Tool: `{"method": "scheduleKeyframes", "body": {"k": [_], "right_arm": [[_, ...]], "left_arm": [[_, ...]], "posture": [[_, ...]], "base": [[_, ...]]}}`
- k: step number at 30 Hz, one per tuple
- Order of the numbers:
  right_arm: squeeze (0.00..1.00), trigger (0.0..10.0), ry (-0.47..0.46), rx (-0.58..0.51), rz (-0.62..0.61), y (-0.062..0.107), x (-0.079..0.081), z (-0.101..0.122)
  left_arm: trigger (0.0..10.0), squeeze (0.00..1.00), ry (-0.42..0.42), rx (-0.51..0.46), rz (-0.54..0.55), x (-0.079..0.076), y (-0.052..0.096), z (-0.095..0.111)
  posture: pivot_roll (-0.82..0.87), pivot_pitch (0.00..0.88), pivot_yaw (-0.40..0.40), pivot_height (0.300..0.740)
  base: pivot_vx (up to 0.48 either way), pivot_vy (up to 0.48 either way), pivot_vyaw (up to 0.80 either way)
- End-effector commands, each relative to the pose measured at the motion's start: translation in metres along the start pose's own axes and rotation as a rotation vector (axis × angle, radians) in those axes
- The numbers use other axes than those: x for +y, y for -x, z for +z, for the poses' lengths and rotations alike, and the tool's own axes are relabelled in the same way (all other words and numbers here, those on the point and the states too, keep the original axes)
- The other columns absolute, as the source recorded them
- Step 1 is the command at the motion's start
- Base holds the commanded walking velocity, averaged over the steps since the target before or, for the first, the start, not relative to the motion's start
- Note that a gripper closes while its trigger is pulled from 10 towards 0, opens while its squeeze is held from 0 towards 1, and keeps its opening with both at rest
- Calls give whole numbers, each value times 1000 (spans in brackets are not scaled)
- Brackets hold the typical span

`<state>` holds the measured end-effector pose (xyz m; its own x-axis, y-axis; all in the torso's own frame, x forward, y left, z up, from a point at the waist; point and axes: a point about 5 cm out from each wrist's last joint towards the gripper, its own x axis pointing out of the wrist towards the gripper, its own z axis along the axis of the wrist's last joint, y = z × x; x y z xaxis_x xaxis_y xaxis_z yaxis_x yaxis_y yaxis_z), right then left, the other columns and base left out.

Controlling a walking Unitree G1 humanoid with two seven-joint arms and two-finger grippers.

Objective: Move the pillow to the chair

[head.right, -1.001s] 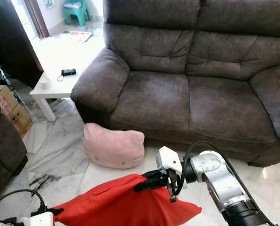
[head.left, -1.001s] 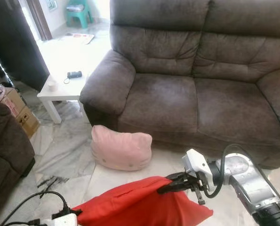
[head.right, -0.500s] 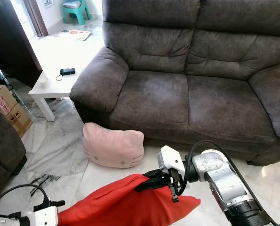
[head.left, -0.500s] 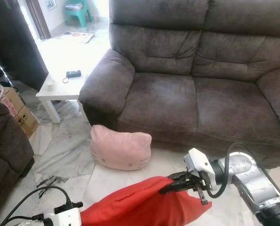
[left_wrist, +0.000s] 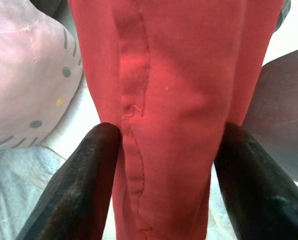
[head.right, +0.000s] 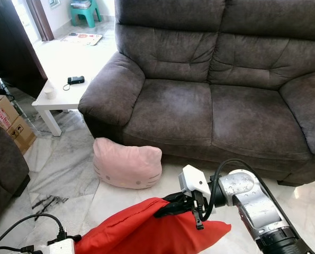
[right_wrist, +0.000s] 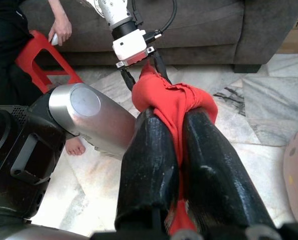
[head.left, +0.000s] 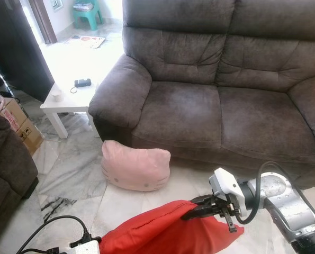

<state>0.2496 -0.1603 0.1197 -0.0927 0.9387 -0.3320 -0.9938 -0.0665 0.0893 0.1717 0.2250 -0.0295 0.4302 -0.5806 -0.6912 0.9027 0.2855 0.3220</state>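
Grippers, left (left_wrist: 164, 150) and right (head.right: 181, 205), both clamped the red pillow (head.right: 146, 230); holding it nearly still before the sofa (head.right: 199, 95) at 12 o'clock.

No wording, brand or number can be read in any of the views; the cardboard box (head.left: 18, 127) at the left edge carries red print and small dark marks on its side, too small and blurred to make out. The pink pillow (head.right: 126, 165) bears only a drawn face, with no lettering.
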Motion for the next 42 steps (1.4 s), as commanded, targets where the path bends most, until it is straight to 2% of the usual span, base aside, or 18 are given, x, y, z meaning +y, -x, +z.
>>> {"method": "scheduleKeyframes", "body": {"k": [1,19,42], "right_arm": [[0,10000,107,-83,-6,5,-2,26],[0,10000,92,-91,-26,1,-4,21],[0,10000,89,-102,-43,-6,-7,17]], "left_arm": [[0,0,3,18,-15,-4,0,-4],[0,0,-2,-33,41,7,2,2],[0,0,-2,-41,79,13,8,2]], "posture": [[45,49,-15,740],[58,43,-9,740],[69,26,-1,740]], "base": [[0,0,0],[0,0,0],[0,0,0]]}}
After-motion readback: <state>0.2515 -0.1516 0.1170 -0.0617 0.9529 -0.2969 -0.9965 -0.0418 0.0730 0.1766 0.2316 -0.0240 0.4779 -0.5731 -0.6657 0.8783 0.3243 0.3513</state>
